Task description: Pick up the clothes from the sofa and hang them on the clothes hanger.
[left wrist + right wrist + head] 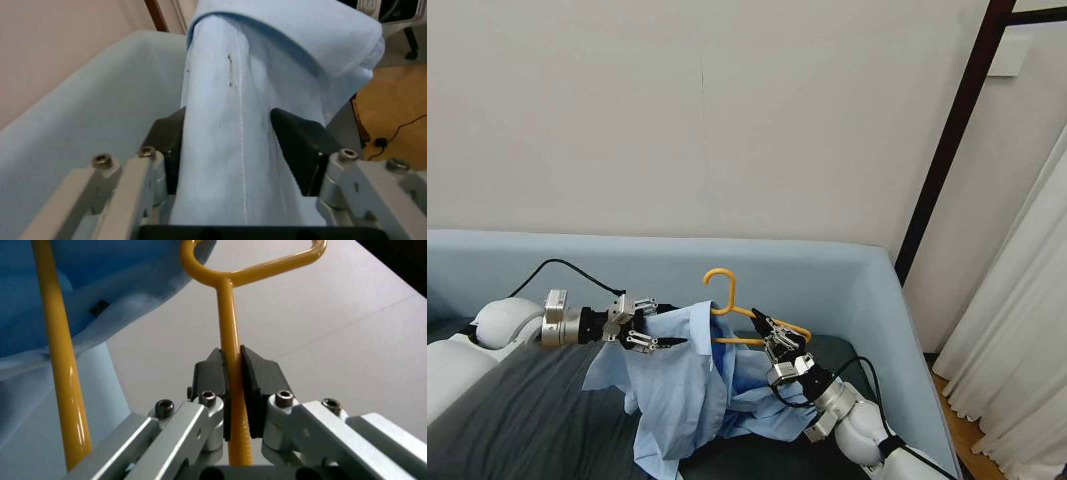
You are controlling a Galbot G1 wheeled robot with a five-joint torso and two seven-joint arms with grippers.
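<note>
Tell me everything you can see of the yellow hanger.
The yellow hanger is a thin, glossy rod frame with its hook pointing up. It is held above the sofa, roughly upright. The right gripper has its fingers shut on one bar near the bare end. The other end sits inside the light blue shirt, which the left gripper is closing on.

White curtain (1027, 330) hangs beside a dark post (950, 140), against a plain wall (677, 110); wooden floor (949, 397) below

Above the sofa (527, 268), left gripper (659, 339) closes on blue shirt (677, 390), right gripper (769, 328) holds yellow hanger (729, 295).
</note>
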